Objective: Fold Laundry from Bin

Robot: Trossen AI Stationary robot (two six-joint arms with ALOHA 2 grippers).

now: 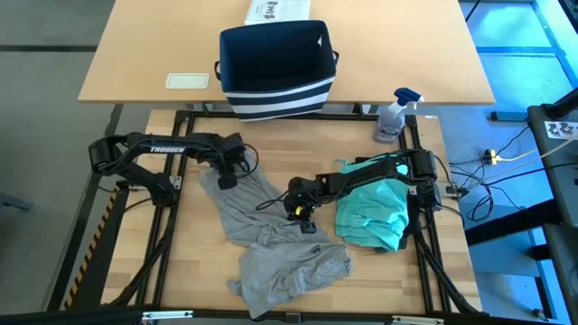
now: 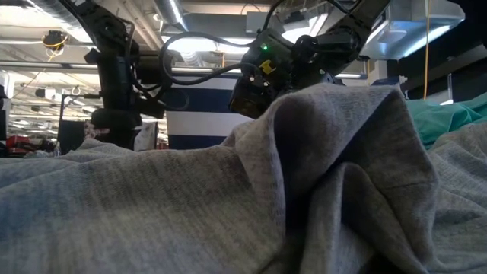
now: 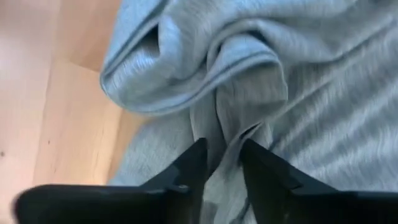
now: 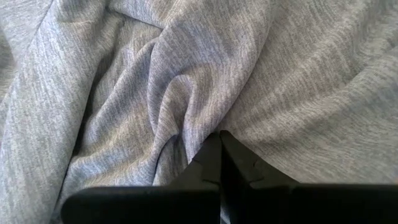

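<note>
A grey T-shirt (image 1: 271,239) lies crumpled on the wooden table, stretching from the middle toward the near edge. My left gripper (image 1: 226,178) is at its far left end, closing on a ridge of the cloth (image 3: 227,146). My right gripper (image 1: 302,209) is shut on the shirt near its right edge, where the cloth rises in a peak (image 2: 335,103). A teal piece (image 1: 372,217) lies bunched under the right arm. The navy bin (image 1: 275,68) with white stripes stands on the far table. My left gripper is closing on a narrow raised fold of the grey T-shirt (image 3: 229,140) between its two fingers (image 3: 196,165), coming from above and pointing steeply down. The cloth around the fold lies slack on the table. My right gripper pinches a gathered fold of the grey T-shirt (image 4: 205,134) between its shut fingertips (image 4: 211,158), slanting down from the table's right. Creases run toward the tips. The cloth there stands raised in a peak, and the rest lies on the table.
A spray bottle (image 1: 395,113) stands at the table's far right corner. A white printed box (image 1: 275,11) sits behind the bin, and a pale flat card (image 1: 187,81) lies to the bin's left. Bare wood (image 1: 194,244) shows left of the shirt.
</note>
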